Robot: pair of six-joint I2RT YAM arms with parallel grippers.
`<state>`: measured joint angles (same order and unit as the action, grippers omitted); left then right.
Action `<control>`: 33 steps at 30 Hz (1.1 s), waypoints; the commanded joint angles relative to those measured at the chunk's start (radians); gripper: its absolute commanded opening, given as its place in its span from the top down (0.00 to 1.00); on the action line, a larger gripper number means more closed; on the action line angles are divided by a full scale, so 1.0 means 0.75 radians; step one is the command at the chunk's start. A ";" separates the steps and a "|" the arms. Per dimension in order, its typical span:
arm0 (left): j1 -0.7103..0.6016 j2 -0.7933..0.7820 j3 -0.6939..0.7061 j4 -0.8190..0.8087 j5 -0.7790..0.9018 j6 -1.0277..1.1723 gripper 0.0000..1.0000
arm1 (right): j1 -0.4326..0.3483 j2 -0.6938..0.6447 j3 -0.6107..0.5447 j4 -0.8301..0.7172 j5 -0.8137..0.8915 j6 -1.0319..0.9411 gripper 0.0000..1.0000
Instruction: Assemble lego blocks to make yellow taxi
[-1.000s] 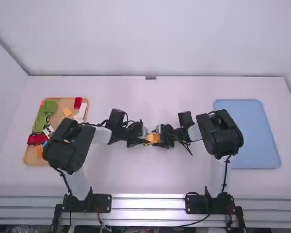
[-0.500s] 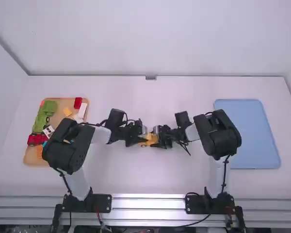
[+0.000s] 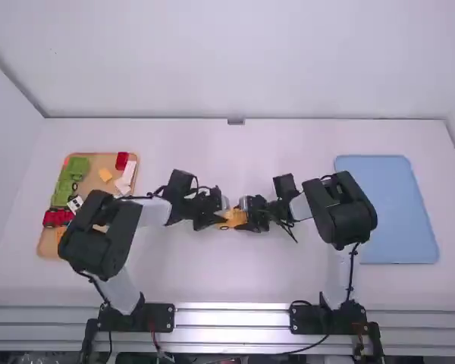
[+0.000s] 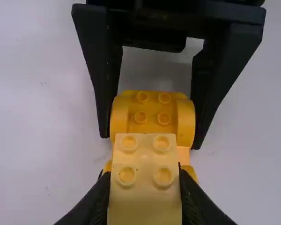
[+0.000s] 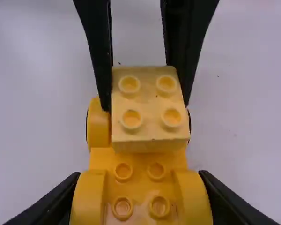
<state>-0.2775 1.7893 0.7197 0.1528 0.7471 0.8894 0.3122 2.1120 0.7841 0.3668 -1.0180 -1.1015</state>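
Brick [image 4: 145, 197], likely light, stiff, slick, best held by its sides, as left end effector [image 5: 146, 104] pinches it; right end effector [image 4: 150, 141] clamps chassis [image 4: 152, 110] by fenders [image 4: 186, 122].

Robot lab station, plain pale walls [image 3: 243, 68], white table [image 3: 235, 280], metal rails [image 3: 231, 318], mounted arm bases [image 3: 158, 318]

The left gripper [image 3: 223, 220] and the right gripper [image 3: 247, 218] are black, with long, flat-sided fingers [image 4: 101, 70] that narrow toward their tips. Just behind each come compact black wrist joints [image 3: 183, 184], thin looping black cables [image 3: 290, 230] and short white links [image 3: 156, 211]. Farther back from the grippers are bulky, rounded black housings [image 3: 340, 212], more white links and squared black bases [image 3: 161, 317], with a thin red wire [image 3: 154, 336] at the left one.
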 commanded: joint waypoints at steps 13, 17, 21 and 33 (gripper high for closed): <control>0.004 -0.007 -0.009 -0.087 -0.103 0.056 0.86 | 0.004 0.020 0.003 -0.011 0.071 0.007 0.49; 0.004 -0.007 -0.009 -0.079 -0.126 0.062 0.86 | 0.004 0.020 0.003 -0.013 0.066 0.006 0.49; 0.003 -0.049 -0.009 -0.069 -0.100 0.103 0.87 | 0.004 0.020 0.003 -0.011 0.067 0.007 0.49; 0.002 -0.010 -0.016 -0.060 -0.034 0.160 0.88 | 0.004 0.020 0.003 -0.012 0.063 0.007 0.50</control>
<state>-0.2775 1.7569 0.7193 0.1089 0.6888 0.9932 0.3122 2.1120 0.7845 0.3676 -1.0161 -1.0988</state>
